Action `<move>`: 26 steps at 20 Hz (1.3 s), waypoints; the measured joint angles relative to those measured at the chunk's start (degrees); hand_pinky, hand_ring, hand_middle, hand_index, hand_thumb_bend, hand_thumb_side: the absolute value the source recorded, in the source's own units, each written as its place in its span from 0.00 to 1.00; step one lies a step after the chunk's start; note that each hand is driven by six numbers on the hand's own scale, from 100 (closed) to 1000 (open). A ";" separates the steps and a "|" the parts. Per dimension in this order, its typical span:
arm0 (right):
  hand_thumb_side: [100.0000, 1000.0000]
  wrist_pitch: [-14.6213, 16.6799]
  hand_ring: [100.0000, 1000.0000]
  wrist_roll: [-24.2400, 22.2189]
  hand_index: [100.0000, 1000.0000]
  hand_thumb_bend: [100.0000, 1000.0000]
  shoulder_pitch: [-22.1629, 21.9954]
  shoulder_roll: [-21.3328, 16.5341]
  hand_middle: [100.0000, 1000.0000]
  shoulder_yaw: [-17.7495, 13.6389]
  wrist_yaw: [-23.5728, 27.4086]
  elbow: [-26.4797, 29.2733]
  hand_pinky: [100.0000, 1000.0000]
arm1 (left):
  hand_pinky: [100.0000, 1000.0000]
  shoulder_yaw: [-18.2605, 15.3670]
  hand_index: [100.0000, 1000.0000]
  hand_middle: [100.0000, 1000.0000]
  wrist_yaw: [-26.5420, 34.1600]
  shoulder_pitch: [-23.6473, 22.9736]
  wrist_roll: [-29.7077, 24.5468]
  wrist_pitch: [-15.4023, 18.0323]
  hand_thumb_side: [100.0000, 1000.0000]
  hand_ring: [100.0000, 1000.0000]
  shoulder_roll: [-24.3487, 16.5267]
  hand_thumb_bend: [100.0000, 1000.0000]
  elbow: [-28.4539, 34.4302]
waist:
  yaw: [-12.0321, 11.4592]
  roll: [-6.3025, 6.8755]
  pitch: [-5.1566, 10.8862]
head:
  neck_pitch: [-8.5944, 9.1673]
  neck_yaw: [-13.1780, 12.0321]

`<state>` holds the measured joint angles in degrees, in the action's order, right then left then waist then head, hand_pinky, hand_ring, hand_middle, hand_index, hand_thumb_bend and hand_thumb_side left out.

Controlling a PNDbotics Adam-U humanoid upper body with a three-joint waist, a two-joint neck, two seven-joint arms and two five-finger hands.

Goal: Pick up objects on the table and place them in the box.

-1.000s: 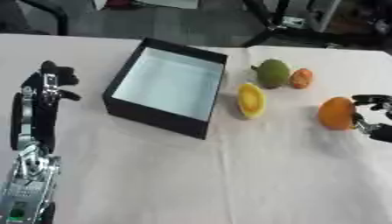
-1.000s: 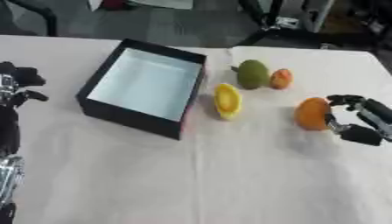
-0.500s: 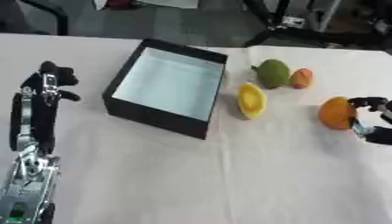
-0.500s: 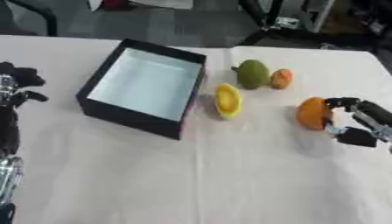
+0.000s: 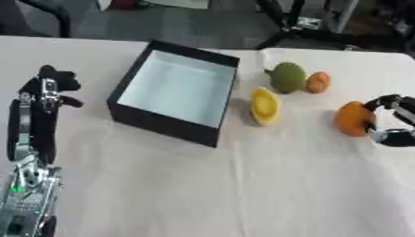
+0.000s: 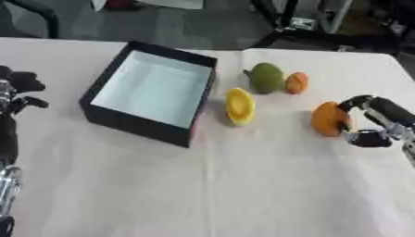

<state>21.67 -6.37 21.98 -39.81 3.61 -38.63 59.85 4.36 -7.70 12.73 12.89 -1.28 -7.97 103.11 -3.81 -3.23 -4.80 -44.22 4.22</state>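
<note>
Four fruits lie right of the black box (image 5: 174,90) on the tabletop (image 5: 243,185).
Right hand (image 6: 374,123) fingers curl around the orange (image 6: 328,119); left hand (image 5: 45,95) idle, fingers relaxed.

An open black box (image 5: 174,134) with a pale floor is set askew. A yellow fruit (image 5: 265,107) lies just right; a green fruit (image 5: 287,77) touches a small orange one (image 5: 317,82). An orange (image 6: 327,119) lies further right.
</note>
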 measured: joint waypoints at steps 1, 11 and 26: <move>0.12 -0.12 0.77 0.56 0.59 0.00 0.34 0.19 0.40 0.00 -0.38 -0.21 0.77 | 0.42 0.01 0.59 0.47 0.08 0.00 -0.01 0.01 0.84 0.57 0.00 0.00 0.00 | -0.09 0.00 0.00 | 0.00 0.05; 0.08 -0.78 0.65 8.96 0.24 0.00 1.72 0.75 0.10 0.31 -1.67 -0.76 0.70 | 0.42 0.32 0.59 0.47 0.17 0.29 -0.23 0.08 0.84 0.57 0.04 0.00 0.00 | -0.30 0.01 0.00 | 0.00 0.47; 0.11 -1.08 0.65 12.10 0.18 0.00 7.55 -2.04 0.05 0.45 8.22 9.14 0.68 | 0.42 0.38 0.59 0.47 0.17 0.82 -0.43 0.07 0.84 0.57 0.52 0.00 0.00 | -1.22 0.33 -0.04 | 0.00 0.81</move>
<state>20.59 5.73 29.53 -41.86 4.06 -30.41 68.99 4.74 -7.53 13.55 12.46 -1.22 -7.45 103.11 -5.03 -2.90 -4.84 -44.22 5.03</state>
